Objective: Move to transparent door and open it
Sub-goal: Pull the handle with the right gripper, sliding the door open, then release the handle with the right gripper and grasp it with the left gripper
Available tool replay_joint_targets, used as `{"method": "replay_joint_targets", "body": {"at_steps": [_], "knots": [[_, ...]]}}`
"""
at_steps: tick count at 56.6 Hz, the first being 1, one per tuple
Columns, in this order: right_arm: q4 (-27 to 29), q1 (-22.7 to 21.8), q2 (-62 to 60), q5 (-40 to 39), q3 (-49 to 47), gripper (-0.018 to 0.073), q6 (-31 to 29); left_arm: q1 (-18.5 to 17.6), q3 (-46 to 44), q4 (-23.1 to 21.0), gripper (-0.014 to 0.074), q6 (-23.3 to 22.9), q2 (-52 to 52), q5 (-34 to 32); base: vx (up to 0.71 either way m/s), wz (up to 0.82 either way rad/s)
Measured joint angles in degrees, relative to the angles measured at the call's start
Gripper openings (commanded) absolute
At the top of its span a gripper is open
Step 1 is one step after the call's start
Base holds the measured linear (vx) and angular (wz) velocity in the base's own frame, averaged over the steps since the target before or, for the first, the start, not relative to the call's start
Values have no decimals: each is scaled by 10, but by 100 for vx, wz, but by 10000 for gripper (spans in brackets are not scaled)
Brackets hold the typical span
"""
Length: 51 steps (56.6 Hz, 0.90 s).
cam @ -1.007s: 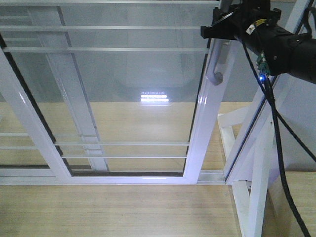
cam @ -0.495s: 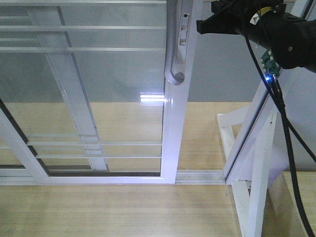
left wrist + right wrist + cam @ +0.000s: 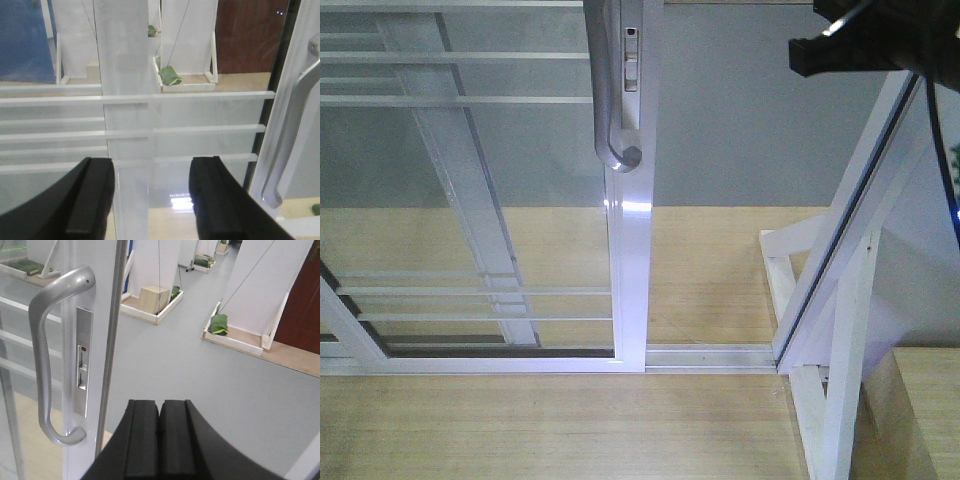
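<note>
More leftward than before, transparent door [image 3: 628,260] stands clear of right hand [image 3: 160,412].

My left gripper [image 3: 151,167] is matte black, with two broad, flat-faced fingers [image 3: 90,195] that round off along their outer edges. My right gripper [image 3: 160,407] is the same black, its fingers [image 3: 142,440] squared into long pads with a thin seam between them. Behind it my arm [image 3: 875,40] is black and blocky, and a thin black cable [image 3: 938,140] trails from it.
</note>
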Motion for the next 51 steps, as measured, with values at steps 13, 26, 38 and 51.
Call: {"method": "replay_joint_targets", "body": {"at_steps": [13, 26, 38, 51], "knots": [[0, 0, -145, -13, 155, -6, -5, -57, 0, 0, 470, 18, 85, -30, 0, 0], [0, 0, -212, -13, 233, -6, -13, -116, 0, 0, 470, 8, 178, -151, 0, 0], [0, 0, -216, -9, 237, -6, -15, -125, -16, 0, 470, -15, 265, -222, 0, 0], [0, 0, -216, -5, 237, -6, -15, -125, -98, 0, 470, -18, 346, -232, 0, 0]]}}
